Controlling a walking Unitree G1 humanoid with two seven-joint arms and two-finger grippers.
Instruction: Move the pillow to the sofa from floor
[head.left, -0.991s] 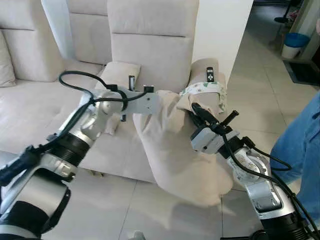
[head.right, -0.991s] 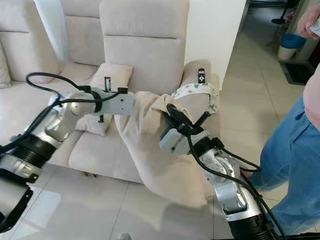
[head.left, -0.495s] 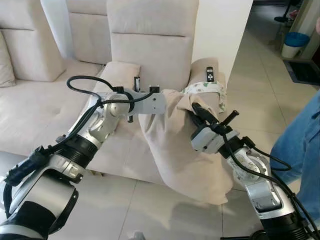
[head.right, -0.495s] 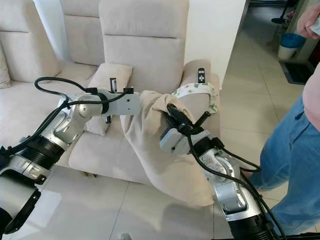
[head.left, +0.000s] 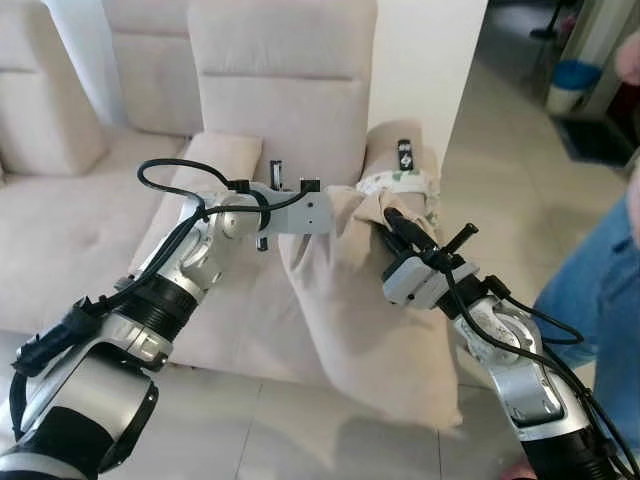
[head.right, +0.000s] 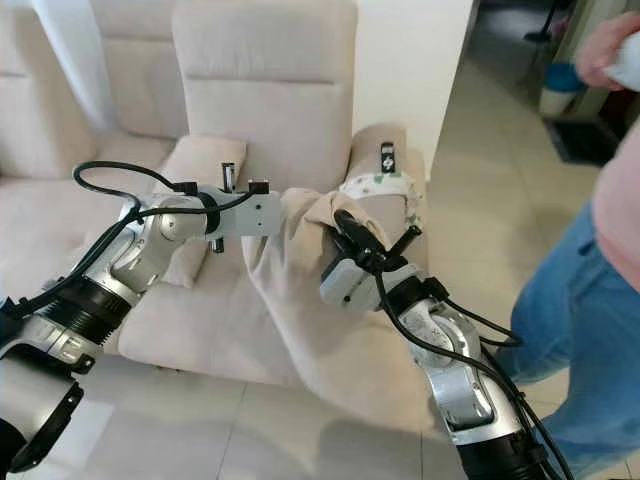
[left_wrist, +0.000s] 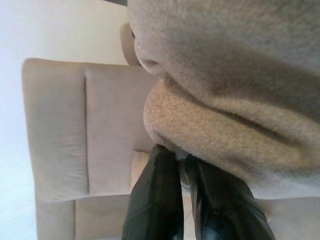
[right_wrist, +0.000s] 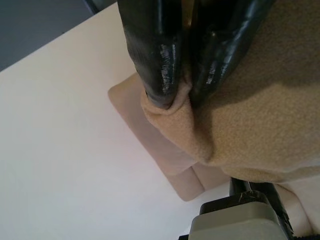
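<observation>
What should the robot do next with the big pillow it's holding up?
Probably carry it forward over the seat. Both the left gripper and right gripper pinch the big beige fleece pillow, which hangs in front of the cream fabric sofa, its bottom near the floor.

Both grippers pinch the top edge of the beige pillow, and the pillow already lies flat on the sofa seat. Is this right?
Not quite. Both the left gripper and right gripper do pinch the beige pillow, but it hangs in the air in front of the sofa, its lower corner over the floor, as the left eye view shows.
</observation>
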